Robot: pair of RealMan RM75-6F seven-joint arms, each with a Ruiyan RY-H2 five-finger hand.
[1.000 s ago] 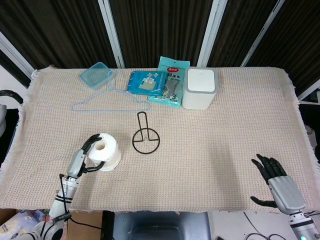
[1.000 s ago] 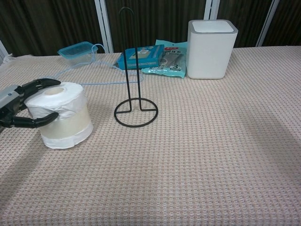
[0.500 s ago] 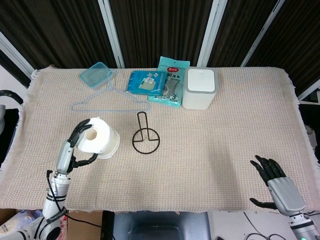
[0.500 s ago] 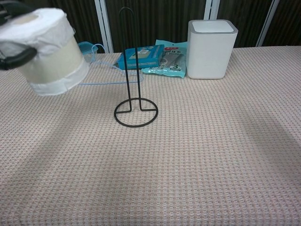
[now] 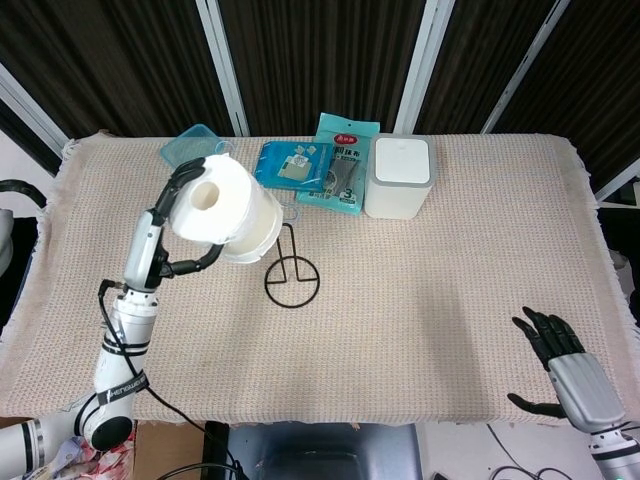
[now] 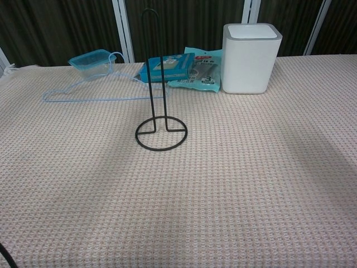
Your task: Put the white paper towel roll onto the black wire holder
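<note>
In the head view my left hand [image 5: 178, 215] holds the white paper towel roll [image 5: 226, 209] high in the air, up and to the left of the black wire holder [image 5: 291, 274]. The roll is tilted, its hollow core facing the camera. The holder stands upright on the woven cloth, its ring base on the table and its tall loop rising; the chest view shows the holder [image 6: 158, 84] whole, with neither the roll nor the left hand in that frame. My right hand [image 5: 562, 370] hangs open off the table's near right edge, holding nothing.
At the back stand a white box bin [image 5: 401, 177], two blue packets [image 5: 318, 165] and a blue lidded container [image 5: 192, 148]. A light blue wire hanger [image 6: 97, 92] lies left of the holder, mostly hidden behind the roll in the head view.
My left hand has lifted the roll off the table, carrying it up and rightward toward the holder; it has left the chest view. The right hand barely moved.
</note>
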